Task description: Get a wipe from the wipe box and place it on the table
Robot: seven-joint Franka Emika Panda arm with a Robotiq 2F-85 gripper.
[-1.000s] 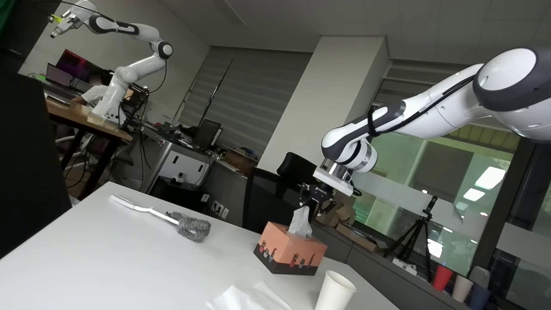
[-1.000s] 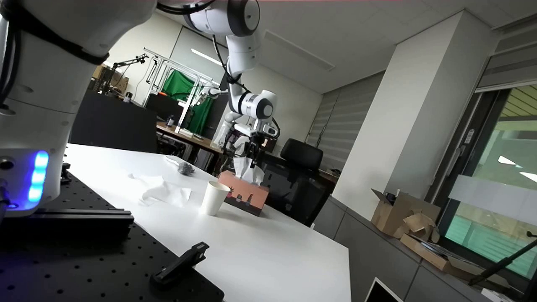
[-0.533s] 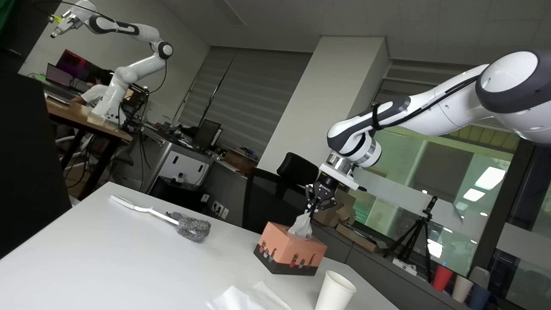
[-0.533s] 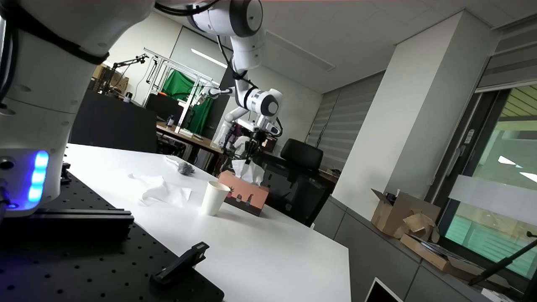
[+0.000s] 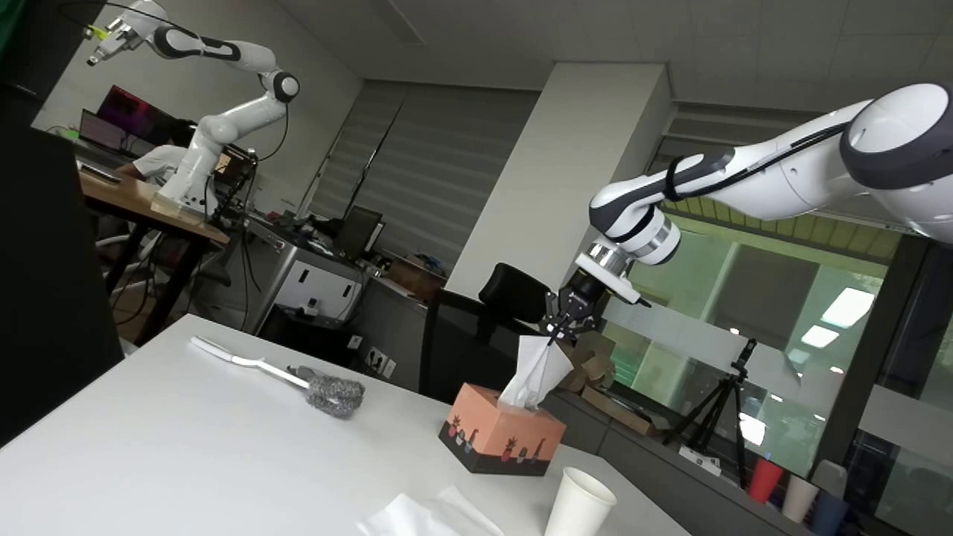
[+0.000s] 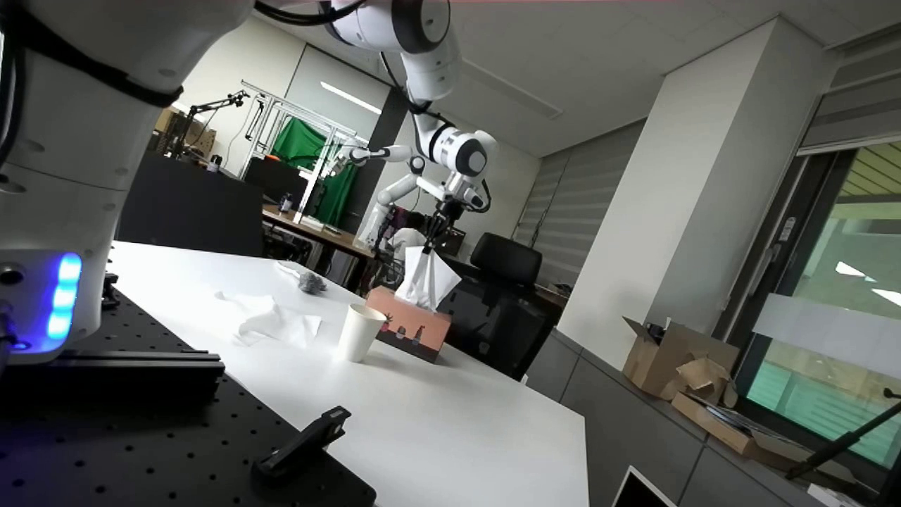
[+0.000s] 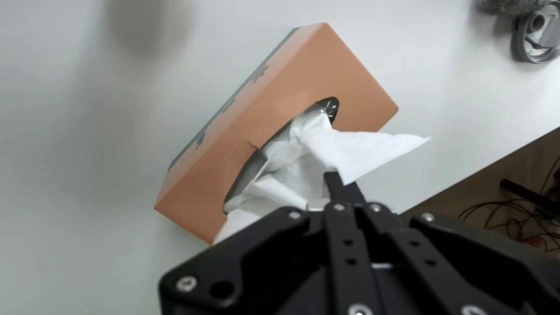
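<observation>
Now that our gripper [image 5: 552,340] has climbed, closed on the wipe [image 5: 536,372], we see more of it drawn out; its lower end remains in the box [image 5: 502,433], so the pull seems unfinished. On the table [image 6: 464,429], the cup [image 6: 359,333] near the box and a loose tissue [image 6: 276,320] could crowd our placing.

In an exterior view I'm low over the table [image 5: 223,439], tilted, facing its far edge. In an exterior view I'm peering past the arm's base [image 6: 67,211], tilted too. Both share that edge and the wipe box [image 6: 408,324]. Wrist view's closest, looking down, table edge lower right.
</observation>
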